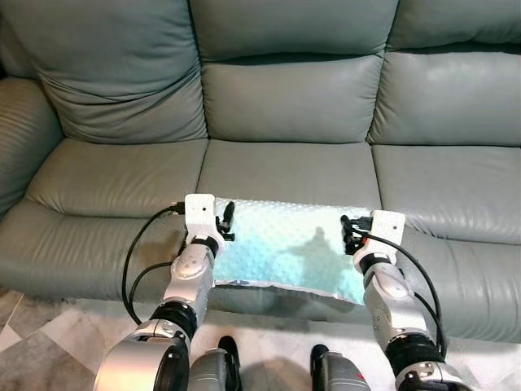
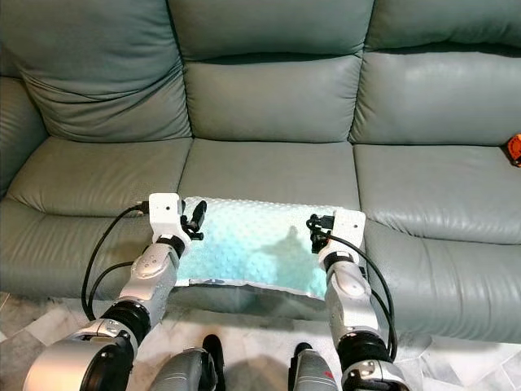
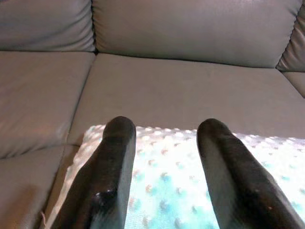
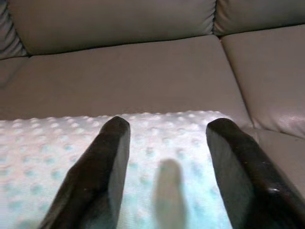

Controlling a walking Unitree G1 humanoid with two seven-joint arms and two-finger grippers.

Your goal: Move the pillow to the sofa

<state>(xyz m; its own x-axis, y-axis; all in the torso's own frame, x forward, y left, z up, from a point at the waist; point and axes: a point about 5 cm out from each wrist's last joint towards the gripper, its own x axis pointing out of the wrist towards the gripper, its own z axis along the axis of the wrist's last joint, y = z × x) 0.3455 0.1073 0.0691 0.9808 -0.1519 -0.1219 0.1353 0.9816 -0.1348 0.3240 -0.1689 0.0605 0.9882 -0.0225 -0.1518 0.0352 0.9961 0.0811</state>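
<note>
Pale dotted pillow flat on front edge of grey sofa, middle seat. Left gripper and right gripper released, fingers spread above pillow ends. No legible writing.

The sofa stretches across the whole width ahead, its back cushions behind and its seat cushions in front. The pillow lies flat on the front part of the middle seat cushion, its near edge reaching the seat's front edge. The left gripper sits over the pillow's left end and the right gripper over its right end, each with its fingers spread apart above the pillow. Floor lies before the sofa, below the arms.
</note>
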